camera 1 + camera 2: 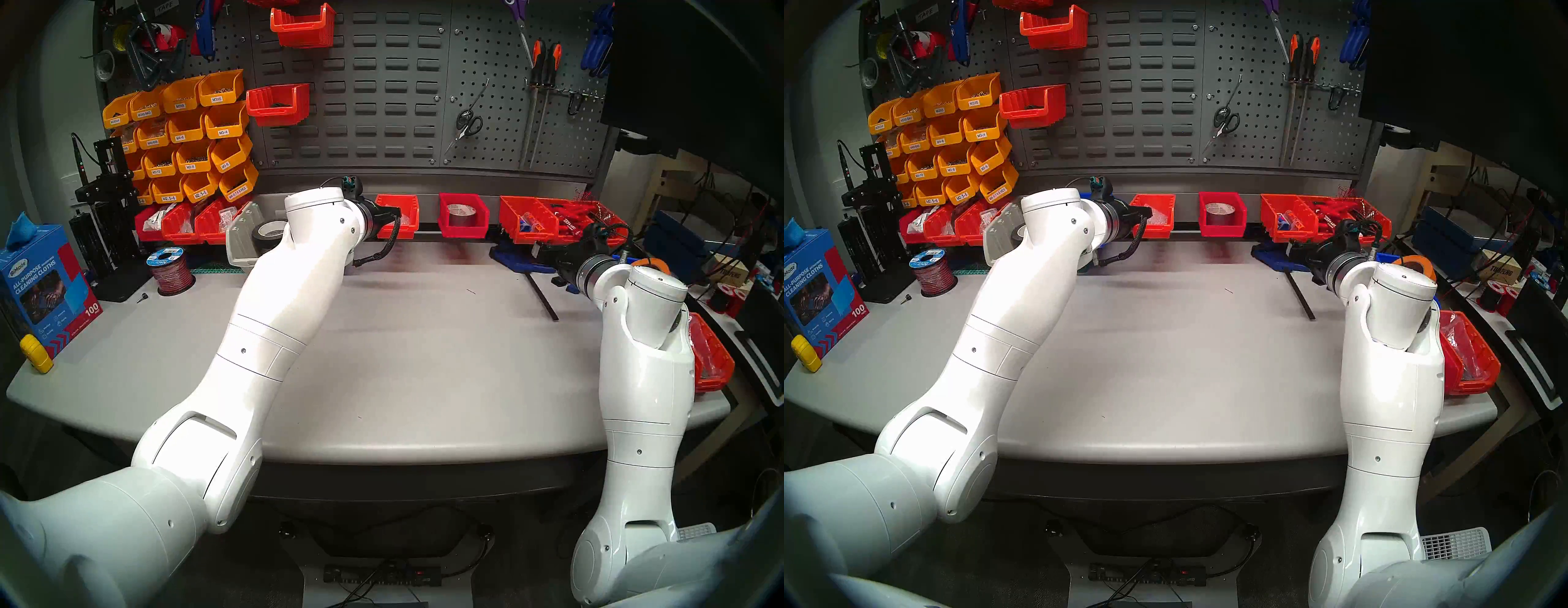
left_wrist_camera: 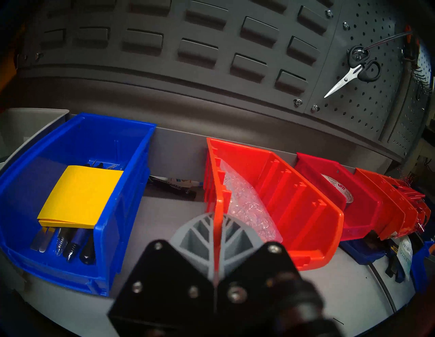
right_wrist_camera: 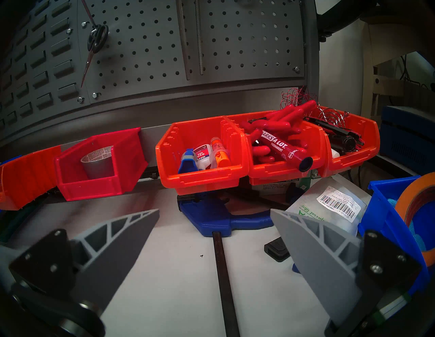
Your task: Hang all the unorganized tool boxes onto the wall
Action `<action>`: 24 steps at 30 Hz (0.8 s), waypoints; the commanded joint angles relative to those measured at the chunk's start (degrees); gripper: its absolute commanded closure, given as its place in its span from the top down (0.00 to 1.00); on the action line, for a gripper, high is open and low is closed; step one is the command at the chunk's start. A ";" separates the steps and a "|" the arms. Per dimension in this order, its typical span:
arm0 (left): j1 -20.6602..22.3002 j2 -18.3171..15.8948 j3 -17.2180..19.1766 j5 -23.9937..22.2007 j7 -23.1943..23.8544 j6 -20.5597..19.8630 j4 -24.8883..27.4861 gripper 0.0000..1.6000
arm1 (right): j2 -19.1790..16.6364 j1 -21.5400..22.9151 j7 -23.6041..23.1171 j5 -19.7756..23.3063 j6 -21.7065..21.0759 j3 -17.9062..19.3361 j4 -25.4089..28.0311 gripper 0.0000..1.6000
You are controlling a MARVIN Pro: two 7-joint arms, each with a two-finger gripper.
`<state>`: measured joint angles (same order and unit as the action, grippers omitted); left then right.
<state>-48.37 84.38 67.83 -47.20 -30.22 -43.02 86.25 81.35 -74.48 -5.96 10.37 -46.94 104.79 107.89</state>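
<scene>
An orange-red ribbed tool box (image 2: 294, 202) with clear bags inside stands against the light grey rail (image 2: 179, 143) at the foot of the wall (image 1: 382, 85). My left gripper (image 2: 217, 223) is shut on that box's left side wall, also seen from the head (image 1: 390, 216). Right of it a red tool box (image 1: 462, 214) holds a silver tape roll. A pale grey tool box (image 1: 244, 244) with a black tape roll lies at the back left, partly behind my left arm. My right gripper (image 3: 214, 211) hovers open and empty over the table's right side.
Two orange-red bins (image 1: 280, 104) hang on the louvred panel, yellow labelled bins (image 1: 186, 136) to their left. A blue bin (image 2: 70, 200) sits left of the held box. Orange-red bins (image 3: 200, 157) of glue and markers, a blue clamp (image 3: 211, 218) and another orange-red bin (image 1: 712, 361) crowd the right.
</scene>
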 commanded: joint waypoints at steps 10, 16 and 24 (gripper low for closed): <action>3.50 0.32 0.24 0.78 0.62 0.13 1.17 0.00 | 0.20 0.83 -0.01 -0.03 -0.02 -0.09 0.78 1.00; 3.49 0.65 0.42 1.02 0.62 0.29 1.08 0.00 | 0.25 0.85 -0.04 -0.09 -0.04 -0.07 0.79 1.00; 3.29 0.89 0.49 1.35 0.72 0.38 1.23 0.00 | 0.30 0.86 -0.10 -0.17 -0.06 -0.04 0.79 1.00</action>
<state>-46.92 84.87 68.02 -45.96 -29.67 -43.22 86.34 81.52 -74.42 -6.13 10.09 -46.96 104.89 107.89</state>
